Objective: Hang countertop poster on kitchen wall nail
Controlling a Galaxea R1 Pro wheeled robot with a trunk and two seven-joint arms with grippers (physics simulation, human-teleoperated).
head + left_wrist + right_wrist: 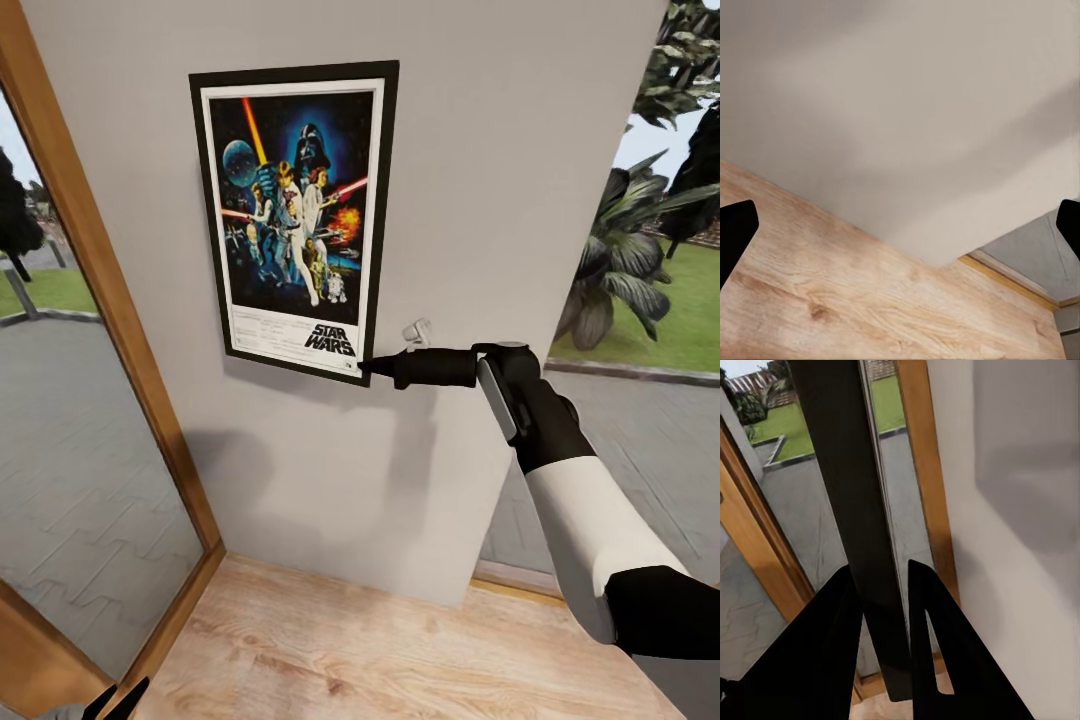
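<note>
The Star Wars poster (295, 215) stands upright a little in front of the grey wall (500, 200), slightly tilted. My right gripper (365, 366) reaches in from the right and is shut on its lower right corner, beside the logo. In the right wrist view the poster (862, 510) runs edge-on as a dark strip between the two fingers of that gripper (881, 570). A small pale part sticks out on top of my right gripper. My left gripper (115, 700) hangs low near the floor, open (900, 225) with nothing in it. The kitchen countertop is out of view.
A wood-framed glass door (110, 300) borders the wall on the left. On the right a glazed opening shows plants (620, 260) and lawn outside. Light wooden floor (350, 650) lies below the wall.
</note>
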